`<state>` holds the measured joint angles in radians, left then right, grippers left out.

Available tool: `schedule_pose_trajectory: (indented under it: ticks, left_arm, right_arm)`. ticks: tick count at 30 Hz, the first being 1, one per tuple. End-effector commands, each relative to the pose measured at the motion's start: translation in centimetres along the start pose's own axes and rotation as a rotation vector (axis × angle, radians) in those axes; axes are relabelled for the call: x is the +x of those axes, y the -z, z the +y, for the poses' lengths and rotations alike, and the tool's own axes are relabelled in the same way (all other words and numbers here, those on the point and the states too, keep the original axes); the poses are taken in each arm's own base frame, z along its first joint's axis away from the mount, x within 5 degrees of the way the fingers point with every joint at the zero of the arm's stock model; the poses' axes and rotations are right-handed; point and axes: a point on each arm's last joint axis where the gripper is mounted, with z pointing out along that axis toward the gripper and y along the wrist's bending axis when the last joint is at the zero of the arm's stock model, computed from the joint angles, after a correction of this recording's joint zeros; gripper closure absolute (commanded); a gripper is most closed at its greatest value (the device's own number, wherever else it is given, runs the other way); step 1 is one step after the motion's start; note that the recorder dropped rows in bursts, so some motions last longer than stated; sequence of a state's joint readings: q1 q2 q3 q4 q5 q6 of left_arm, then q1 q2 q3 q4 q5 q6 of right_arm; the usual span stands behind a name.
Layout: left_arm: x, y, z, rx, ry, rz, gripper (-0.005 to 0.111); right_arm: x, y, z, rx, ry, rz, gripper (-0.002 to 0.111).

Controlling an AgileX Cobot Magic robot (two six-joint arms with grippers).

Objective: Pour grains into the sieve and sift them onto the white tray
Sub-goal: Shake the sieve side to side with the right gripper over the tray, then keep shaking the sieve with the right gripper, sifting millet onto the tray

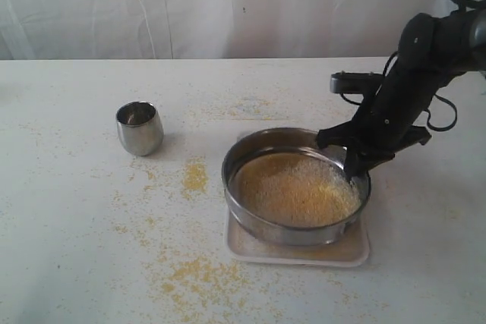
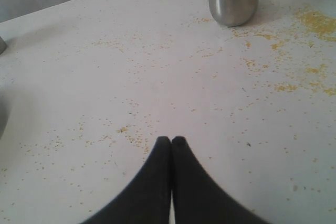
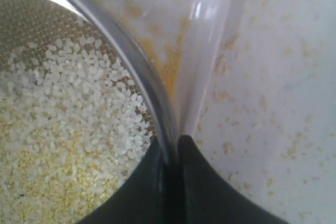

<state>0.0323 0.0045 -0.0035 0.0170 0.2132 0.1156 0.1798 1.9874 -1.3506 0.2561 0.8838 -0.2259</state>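
My right gripper point(image 3: 170, 148) pinches the thin steel rim of the round sieve point(image 1: 282, 230), over the flat white tray point(image 1: 304, 253), with fine golden grains point(image 1: 295, 187) on its mesh. My left gripper point(image 2: 171, 141) is closed, empty.

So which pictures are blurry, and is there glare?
Exterior view: soft, washed-out, faint shadow beside the cup. Left wrist view: left gripper blurred up close, table sharper. Right wrist view: glare streaks the tray rim; sieve rim soft, grains clearer.
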Motion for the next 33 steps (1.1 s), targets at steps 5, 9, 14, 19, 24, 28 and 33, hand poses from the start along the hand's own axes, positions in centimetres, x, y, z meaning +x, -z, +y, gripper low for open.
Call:
schedule_pose_trajectory:
  ticks: [5,9,14,19,24,28,33]
  left_arm:
    - [0.1,0.0,-0.1,0.009,0.0,-0.006,0.107]
    - [0.1,0.0,-0.1,0.009,0.0,-0.006,0.107]
    - [0.1,0.0,-0.1,0.009,0.0,-0.006,0.107]
    - [0.1,0.0,-0.1,0.009,0.0,-0.006,0.107]
    - [0.1,0.0,-0.1,0.009,0.0,-0.006,0.107]
    - [0.1,0.0,-0.1,0.009,0.0,-0.006,0.107]
    - [0.1,0.0,-0.1,0.009,0.0,-0.006,0.107]
  right_arm:
    - [-0.5,2.5,0.3,-0.026,-0.013,-0.007,0.108]
    - [-3.1,3.1,-0.6,0.049,0.016,-0.274,0.108]
    - [-0.7,3.4,0.4,-0.059,-0.088,-0.024,0.108]
    - [-2.4,2.9,0.0,-0.005,-0.03,-0.221,0.108]
    - [-0.6,2.7,0.7,-0.058,-0.085,-0.022,0.108]
    - [-3.0,3.1,0.0,-0.003,-0.089,-0.291,0.108]
    - [-0.2,2.6,1.4,-0.063,-0.078,-0.026,0.108]
